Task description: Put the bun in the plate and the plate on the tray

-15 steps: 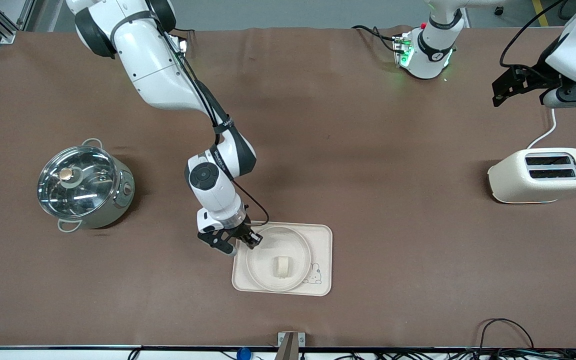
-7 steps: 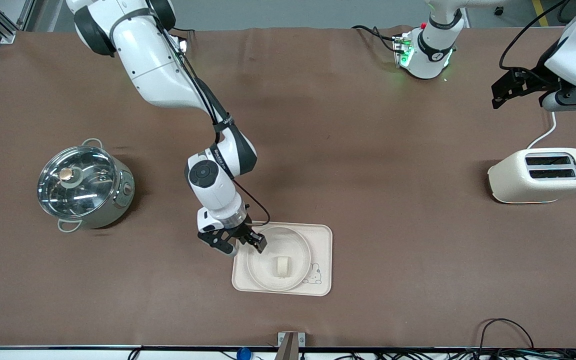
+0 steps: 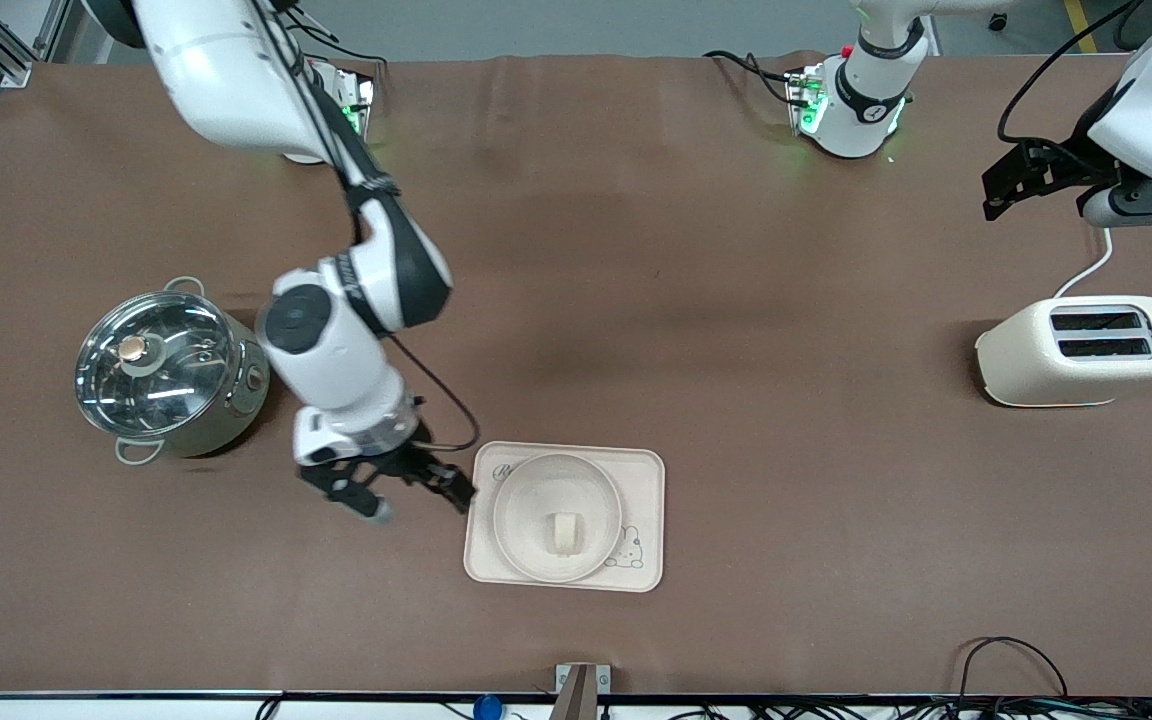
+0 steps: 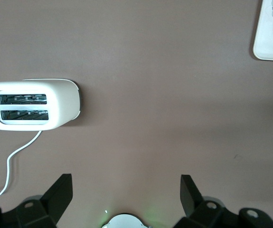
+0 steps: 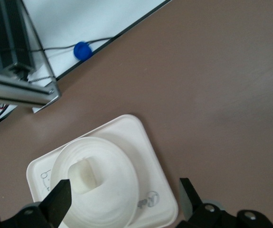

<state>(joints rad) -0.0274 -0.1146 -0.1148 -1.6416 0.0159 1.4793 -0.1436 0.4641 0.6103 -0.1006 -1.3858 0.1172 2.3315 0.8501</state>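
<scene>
Bun in plate, plate on tray, so only clearing out remains: right gripper over bare counter beside tray, fingers spread and empty, best lifted straight away; left gripper waiting spread above toaster.

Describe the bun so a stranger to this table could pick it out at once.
Find the cream rectangular tray with the bunny drawing, nearer the front camera than the toaster. A round plate sits on it, and the bun lies in that plate's middle: a small pale puck, the only thick lump there.
</scene>
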